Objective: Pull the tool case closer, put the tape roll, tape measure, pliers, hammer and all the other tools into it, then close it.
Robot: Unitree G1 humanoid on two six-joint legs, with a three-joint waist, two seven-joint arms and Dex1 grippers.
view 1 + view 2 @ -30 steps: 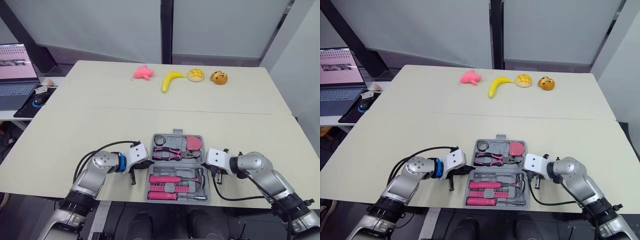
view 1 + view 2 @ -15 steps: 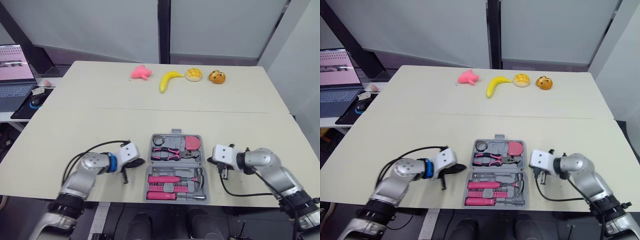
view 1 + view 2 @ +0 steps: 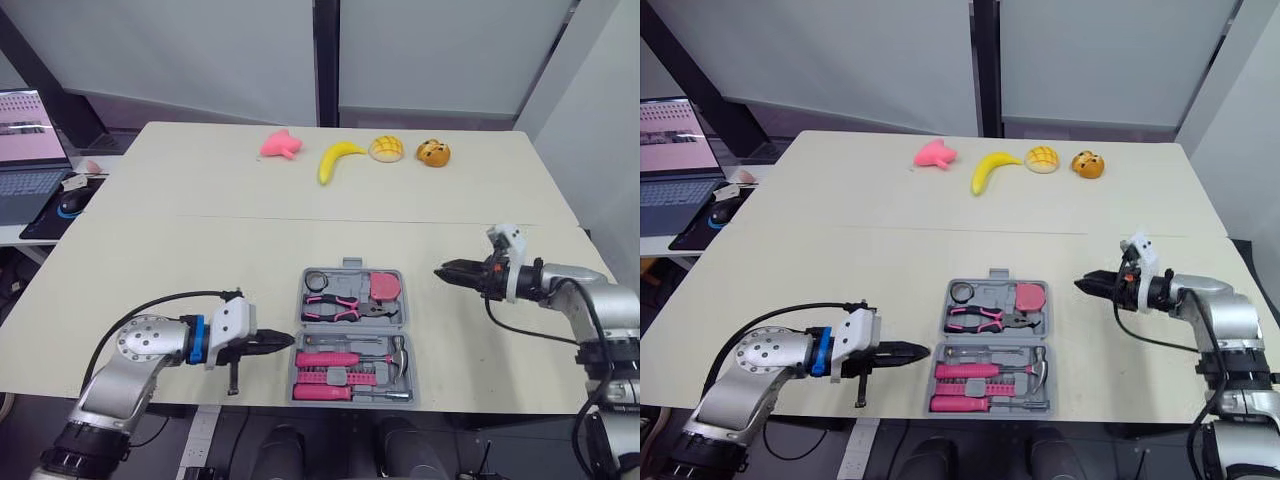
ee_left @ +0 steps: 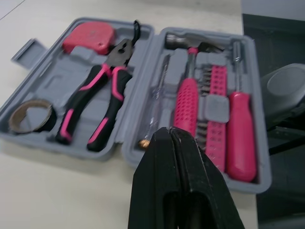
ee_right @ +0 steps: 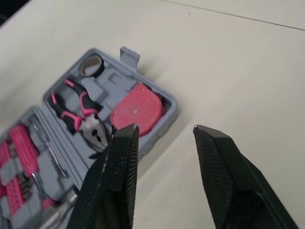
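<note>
A pale table (image 3: 200, 220) carries an open grey tool case (image 3: 348, 284) at its near edge, lying between our two grippers. The case is spread flat in two halves. Its hinge runs side to side, from one gripper toward the other.

The left gripper (image 3: 288, 341) has its fingers pressed together and holds nothing. It points across at the case, its tip just beside the case's edge at the hinge line; we cannot tell whether it touches.

The right gripper (image 3: 443, 271) has its fingers spread apart and is empty. It points inward at the far half, near that half's outer corner but apart from it.

All the tools we can see lie in the case's moulded slots. The half ahead of the left gripper holds the pink-handled hammer (image 4: 188, 90), a screwdriver (image 4: 240, 133) and a bit set (image 4: 215, 109). The half beside the right gripper holds the pliers (image 4: 97, 100), the pink tape measure (image 4: 93, 40) and the tape roll (image 4: 31, 117); the tape measure is nearest the right gripper and the roll farthest.

We judge that only closing remains: the far half must swing over the hinge toward us. The right gripper, already parted, is the nearer one to that half's rim.
</note>
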